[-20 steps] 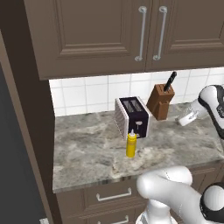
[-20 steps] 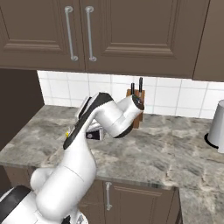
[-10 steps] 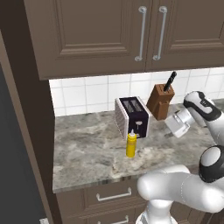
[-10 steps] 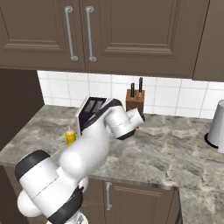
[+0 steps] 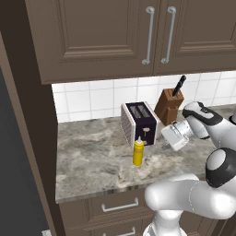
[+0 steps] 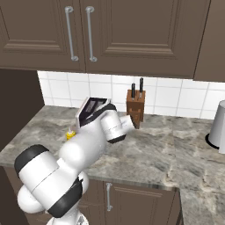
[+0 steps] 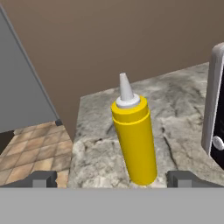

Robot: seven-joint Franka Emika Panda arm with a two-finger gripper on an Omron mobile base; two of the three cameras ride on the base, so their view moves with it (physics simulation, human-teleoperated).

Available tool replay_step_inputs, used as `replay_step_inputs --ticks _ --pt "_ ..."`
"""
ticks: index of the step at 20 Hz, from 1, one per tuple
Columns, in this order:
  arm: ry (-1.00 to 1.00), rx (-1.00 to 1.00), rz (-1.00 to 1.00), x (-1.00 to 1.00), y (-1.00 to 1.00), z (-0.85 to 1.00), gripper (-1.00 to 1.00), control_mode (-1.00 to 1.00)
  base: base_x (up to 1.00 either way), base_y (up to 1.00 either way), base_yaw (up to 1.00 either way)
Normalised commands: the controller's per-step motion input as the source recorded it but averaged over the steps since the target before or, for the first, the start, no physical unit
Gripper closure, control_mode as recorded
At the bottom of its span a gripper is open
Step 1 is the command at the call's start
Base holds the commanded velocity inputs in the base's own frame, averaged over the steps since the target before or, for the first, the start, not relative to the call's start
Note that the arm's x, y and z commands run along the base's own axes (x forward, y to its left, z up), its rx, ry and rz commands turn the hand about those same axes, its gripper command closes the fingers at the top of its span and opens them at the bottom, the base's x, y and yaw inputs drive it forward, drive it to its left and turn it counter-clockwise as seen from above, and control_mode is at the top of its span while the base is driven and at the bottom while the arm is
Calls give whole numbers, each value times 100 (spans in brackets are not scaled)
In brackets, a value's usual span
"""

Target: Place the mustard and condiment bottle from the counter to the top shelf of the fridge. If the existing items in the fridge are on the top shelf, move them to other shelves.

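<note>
- Kitchen counter (image 5: 92, 156) of grey marbled stone under dark wall cabinets.
- Hand swung from far right toward mustard (image 7: 133, 140); fingers (image 7: 41, 178) spread wide either side, nothing clamped.
- Judged: pickup approach nearly aligned.

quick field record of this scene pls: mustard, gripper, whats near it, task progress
mustard: upright on the counter, in front of the toaster
gripper: open, level with the mustard, fingertips wide on either side, not touching
knife block: against the tiled wall, right of the toaster
kettle: grey, far right of the counter
task progress: mustard not yet gripped, not yet in the fridge
</note>
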Motion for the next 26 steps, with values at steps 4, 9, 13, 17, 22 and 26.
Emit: replay_step_inputs --ticks 4,9,13,17,22,26 --pt "0 0 0 0 35 -12 -100 -100 0 0 0" --pt "0 5 0 0 21 -22 -100 -100 0 0 0" --pt "-1 18 0 8 12 -24 -100 -100 0 0 0" --pt "0 20 0 20 1 -6 -100 -100 0 0 0" --pt "0 3 0 9 11 0 -100 -100 0 0 0" --pt "0 0 0 1 28 0 -100 -100 0 0 0"
